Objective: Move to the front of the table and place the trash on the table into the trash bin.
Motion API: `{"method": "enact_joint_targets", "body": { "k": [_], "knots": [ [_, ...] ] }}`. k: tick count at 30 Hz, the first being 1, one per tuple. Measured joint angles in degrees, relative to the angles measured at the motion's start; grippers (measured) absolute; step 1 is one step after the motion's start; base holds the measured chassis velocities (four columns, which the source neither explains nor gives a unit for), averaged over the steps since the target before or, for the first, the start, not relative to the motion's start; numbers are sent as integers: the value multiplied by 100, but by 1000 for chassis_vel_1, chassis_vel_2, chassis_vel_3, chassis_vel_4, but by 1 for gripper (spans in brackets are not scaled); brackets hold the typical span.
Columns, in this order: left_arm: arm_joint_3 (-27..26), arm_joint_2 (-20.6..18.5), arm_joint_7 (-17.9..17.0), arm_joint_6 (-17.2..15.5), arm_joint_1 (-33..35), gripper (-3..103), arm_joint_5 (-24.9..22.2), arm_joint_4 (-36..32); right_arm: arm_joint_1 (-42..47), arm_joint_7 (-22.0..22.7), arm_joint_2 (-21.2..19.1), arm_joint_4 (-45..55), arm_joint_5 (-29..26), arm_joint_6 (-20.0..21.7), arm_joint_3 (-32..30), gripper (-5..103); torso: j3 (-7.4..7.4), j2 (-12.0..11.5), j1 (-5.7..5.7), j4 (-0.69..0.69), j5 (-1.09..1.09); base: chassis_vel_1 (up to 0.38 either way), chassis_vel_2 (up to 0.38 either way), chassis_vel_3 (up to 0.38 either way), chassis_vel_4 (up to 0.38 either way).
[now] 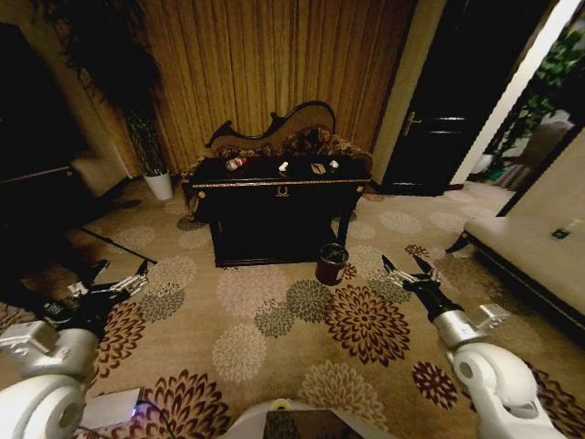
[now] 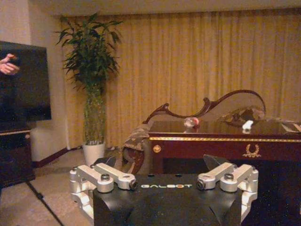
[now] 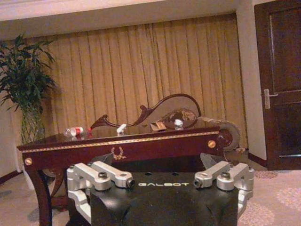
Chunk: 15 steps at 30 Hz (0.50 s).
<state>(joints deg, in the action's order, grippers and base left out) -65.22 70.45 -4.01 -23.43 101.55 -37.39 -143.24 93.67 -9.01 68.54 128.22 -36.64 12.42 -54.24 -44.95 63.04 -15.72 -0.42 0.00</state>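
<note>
I see the glossy black, gold-trimmed table [image 1: 279, 187] ahead, a red-labelled bottle [image 1: 236, 164] and scraps on top, the maroon bin [image 1: 332, 263] beside its front. Both grippers, left [image 1: 117, 275] and right [image 1: 407, 266], hang spread wide, holding nothing.

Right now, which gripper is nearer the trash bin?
Right. The right gripper hangs open above the carpet just to the trash bin's right. The left gripper, also open, is well off to its left, beyond the table's left end.
</note>
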Motion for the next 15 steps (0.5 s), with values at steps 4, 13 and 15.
{"method": "enact_joint_targets", "body": {
  "k": [4,13,15],
  "knots": [
    [-3,-4,77,71,14,100,35,0,-6,-23,-2,-4,48,-1,13,100,0,0,0,0,0,0,0,0,0],
    [14,2,81,109,28,100,52,0,6,-29,14,-45,103,-13,25,100,1,0,1,0,0,-20,12,8,-11],
    [18,1,82,116,25,100,53,0,9,-33,10,-45,116,-15,25,100,1,1,1,-1,0,-109,78,64,-88]
  ]
}}
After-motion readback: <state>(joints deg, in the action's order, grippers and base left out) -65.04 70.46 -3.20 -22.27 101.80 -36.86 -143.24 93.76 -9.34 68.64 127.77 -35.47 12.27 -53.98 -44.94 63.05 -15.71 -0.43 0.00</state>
